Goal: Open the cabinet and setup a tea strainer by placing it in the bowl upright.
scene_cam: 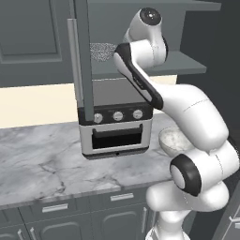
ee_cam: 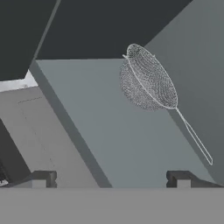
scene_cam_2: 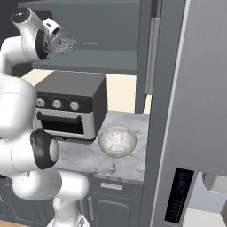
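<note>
Tea strainer (ee_cam: 148,81) lies on the open cabinet's (scene_cam: 83,61) grey shelf (ee_cam: 131,144), upper right of the hand view; jaws apart, empty. Bowl (scene_cam_2: 117,142) sits on the counter (scene_cam: 42,164).

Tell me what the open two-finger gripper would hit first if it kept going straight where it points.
Probably the grey cabinet shelf, short of the wire-mesh tea strainer lying on it. The gripper is open; depth is uncertain.
</note>
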